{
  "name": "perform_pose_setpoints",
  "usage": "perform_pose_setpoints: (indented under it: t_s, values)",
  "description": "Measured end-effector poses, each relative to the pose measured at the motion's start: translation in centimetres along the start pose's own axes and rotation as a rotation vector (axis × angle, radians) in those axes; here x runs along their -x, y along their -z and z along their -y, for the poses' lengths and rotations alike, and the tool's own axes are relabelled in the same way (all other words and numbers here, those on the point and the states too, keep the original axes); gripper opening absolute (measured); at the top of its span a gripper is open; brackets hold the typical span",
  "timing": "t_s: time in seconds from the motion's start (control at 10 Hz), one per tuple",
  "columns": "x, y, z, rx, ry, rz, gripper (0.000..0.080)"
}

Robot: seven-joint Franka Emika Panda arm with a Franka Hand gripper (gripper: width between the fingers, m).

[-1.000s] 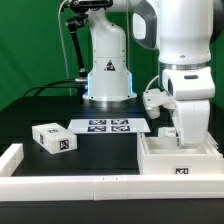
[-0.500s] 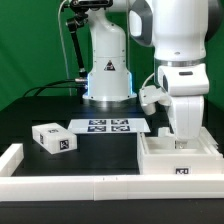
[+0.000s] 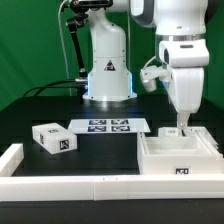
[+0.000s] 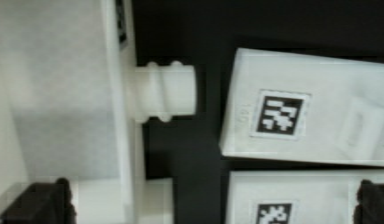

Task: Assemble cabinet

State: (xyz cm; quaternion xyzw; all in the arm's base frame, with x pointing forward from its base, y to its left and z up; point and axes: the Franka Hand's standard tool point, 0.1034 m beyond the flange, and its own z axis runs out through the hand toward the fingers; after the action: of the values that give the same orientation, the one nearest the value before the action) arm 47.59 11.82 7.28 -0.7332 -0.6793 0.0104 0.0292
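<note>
Pincer [image 3: 181,129] spread, pinching nothing — it hangs over the large white plastic cabinet box [image 3: 160,160] (tag [image 3: 181,172] on its front) at the front corner of the bench [image 3: 105,152], the exterior view's right.

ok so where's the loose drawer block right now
The drawer block lies at the exterior view's left, beside the marker board, apart from the cabinet.

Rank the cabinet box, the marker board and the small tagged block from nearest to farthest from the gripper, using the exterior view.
1. cabinet box: just below the gripper, on the exterior view's right.
2. marker board: flat on the table, mid-picture.
3. small tagged block: far over on the exterior view's left.
</note>
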Motion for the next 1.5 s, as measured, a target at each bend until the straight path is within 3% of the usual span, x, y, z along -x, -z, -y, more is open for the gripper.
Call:
perform_pose_setpoints:
  t_s: [0.1, 0.3, 0.7, 0.9, 1.1, 1.5]
  values:
    - [-0.8, -0.2, 1.3, 0.004, -0.013, -0.006, 0.0797]
    - [-2.2, -1.7, 3.7, -0.015, -0.034, -0.015, 0.0797]
    - [-2.4, -2.3, 3.9, -0.022, -0.044, -0.021, 0.0797]
    - [-2.7, -3.0, 4.0, -0.005, -0.05, -0.038, 0.0797]
    - [-3.8, -3.7, 5.1, 0.003, -0.038, -0.058, 0.0797]
    - [-5.5, -5.3, 5.9, 0.008, -0.035, -0.092, 0.0797]
